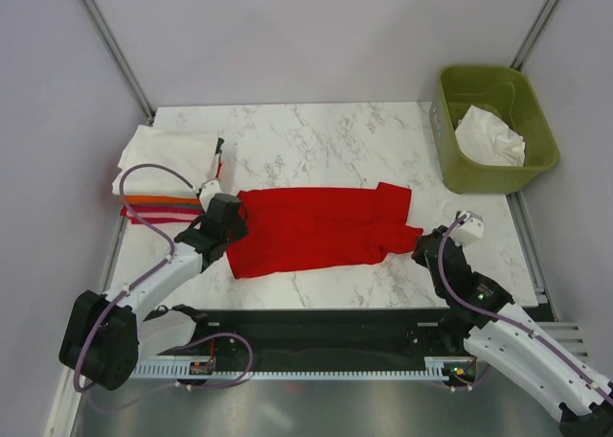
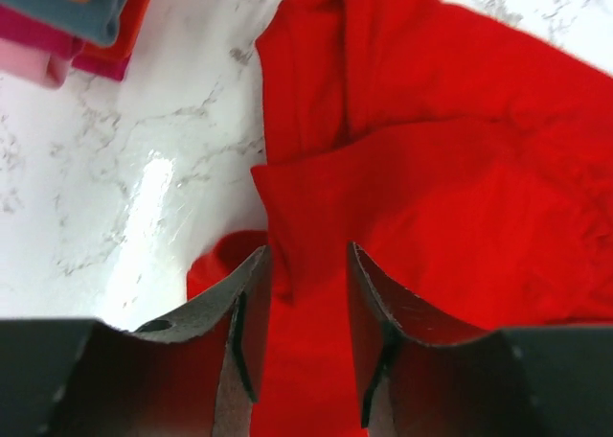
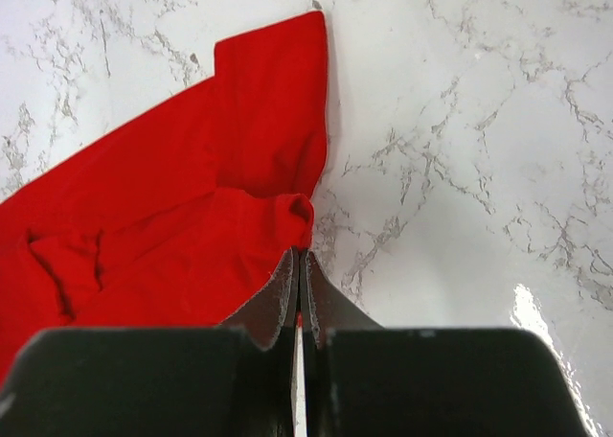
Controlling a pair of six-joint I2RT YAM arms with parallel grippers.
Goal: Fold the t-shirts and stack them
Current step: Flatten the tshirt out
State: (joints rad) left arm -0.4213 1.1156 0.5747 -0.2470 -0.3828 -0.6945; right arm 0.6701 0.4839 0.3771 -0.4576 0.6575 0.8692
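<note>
While the bright red t-shirt (image 1: 321,228) is lying sideways across the middle of the marble table (image 1: 316,140), creased and partly folded over itself, the two arms are reaching in to its opposite ends; the left gripper (image 2: 306,308) is hovering over the shirt's left edge with its jaws released, its fingers (image 2: 244,312) standing apart and red fabric showing in the gap beneath them, with nothing clamped between; a doubled layer of cloth is lying just ahead of those fingertips; the right gripper (image 3: 299,264) is sitting at the shirt's right edge with its jaws clenched tight, and a small roll of the red hem is bunching right at the tips, so it appears to be pinching the fabric there; a sleeve flap is sticking out beyond that point toward the far side; at the table's left edge a stack of folded shirts (image 1: 158,183) is resting, well clear of the red one, with a white t-shirt (image 1: 163,157) on top and an orange layer (image 1: 153,200) and a dark red layer (image 1: 144,213) showing beneath; off the table's far right corner an olive-green bin (image 1: 536,111) is holding a crumpled white cloth (image 1: 490,138).
</note>
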